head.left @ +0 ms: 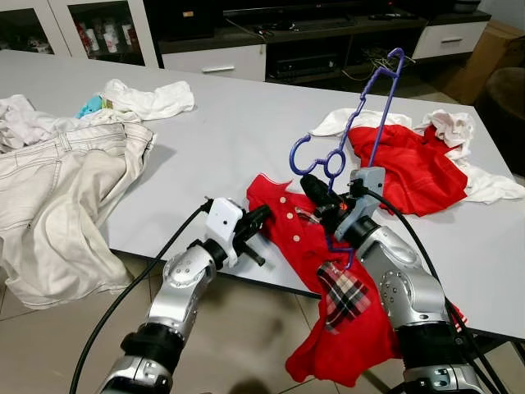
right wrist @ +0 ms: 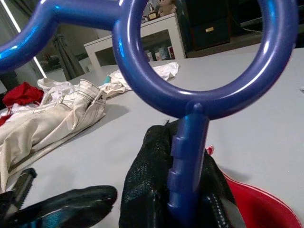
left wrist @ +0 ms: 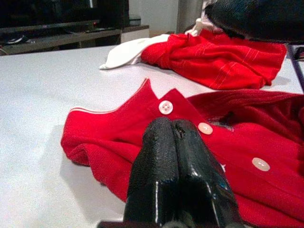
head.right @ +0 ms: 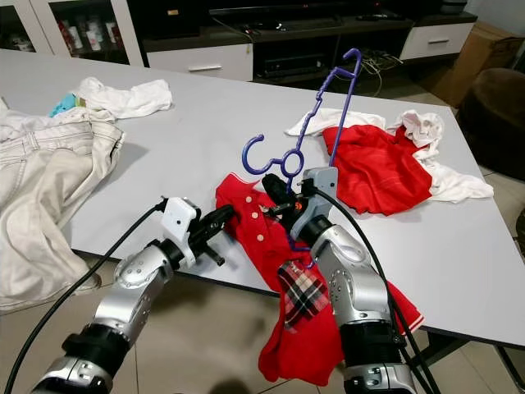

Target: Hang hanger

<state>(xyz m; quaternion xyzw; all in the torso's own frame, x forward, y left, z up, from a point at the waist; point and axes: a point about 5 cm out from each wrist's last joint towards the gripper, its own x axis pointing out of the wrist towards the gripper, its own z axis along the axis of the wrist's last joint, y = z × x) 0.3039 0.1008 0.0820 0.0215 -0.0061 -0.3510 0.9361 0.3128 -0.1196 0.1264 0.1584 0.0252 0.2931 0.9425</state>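
Left gripper [head.left: 256,220]: fingers pressed together, empty, at the table edge beside the red shirt [head.left: 283,215].
Right gripper [head.left: 321,205]: clamped on the hanger [head.left: 332,162] near its ring.
Hanger: blue plastic, glossy, raised tilted above the table [head.left: 230,123].
Progress: hanger lifted; shirt not yet on it, hanging remains.

Glossy blue plastic hanger [head.left: 361,115], knitted red cloth shirt [head.left: 308,246], smooth matt grey table [head.left: 230,123], shiny black gripper fingers [left wrist: 178,175].

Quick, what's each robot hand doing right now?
Left gripper: shut, holding nothing, at the red shirt.
Right gripper: shut on the blue hanger.
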